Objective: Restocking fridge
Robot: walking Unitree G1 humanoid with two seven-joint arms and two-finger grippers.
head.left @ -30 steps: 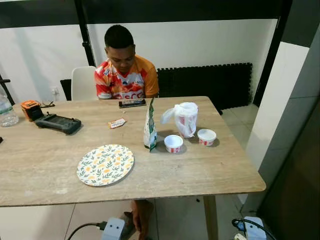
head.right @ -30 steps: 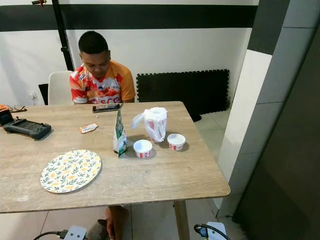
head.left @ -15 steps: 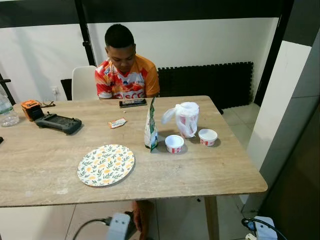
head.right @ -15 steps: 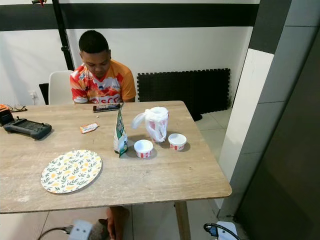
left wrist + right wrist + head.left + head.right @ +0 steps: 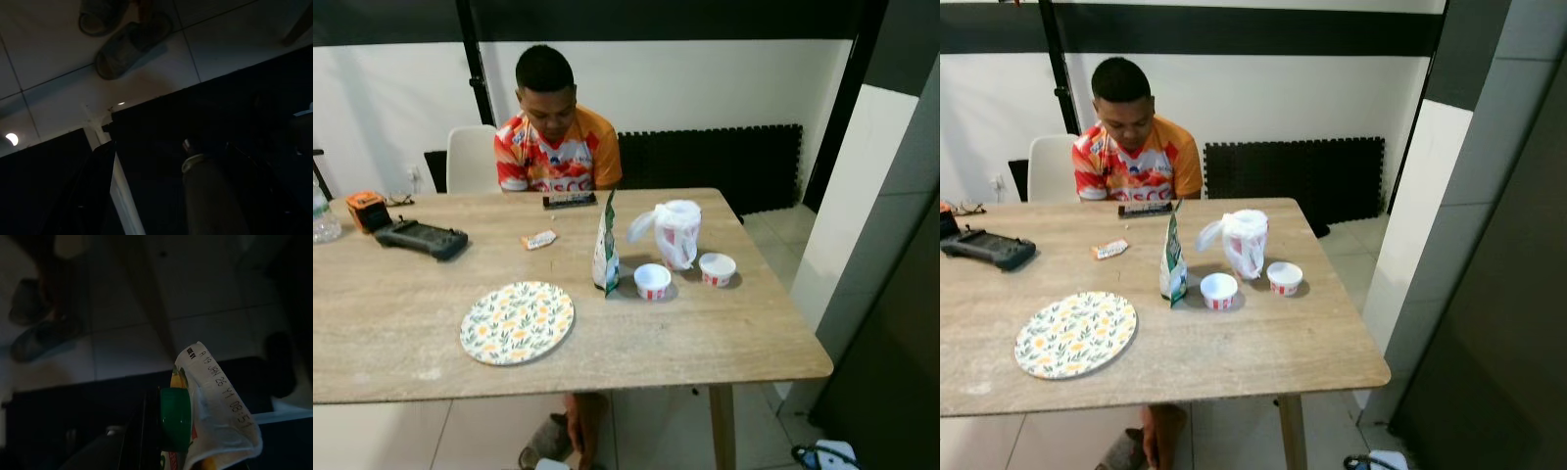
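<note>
Across the wooden surface [image 5: 724,338] you face, the right pincer [image 5: 166,431] grips a green-capped carton [image 5: 215,416] low beside you; left pincer's state unclear.

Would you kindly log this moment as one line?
right gripper: holds green-capped juice carton | table: floral plate, two cups, pouch | person seated

Both eye views are evenly bright and sharp, with soft shadows beneath the bench [image 5: 724,343]; both wrist views are very dark and murky.
</note>
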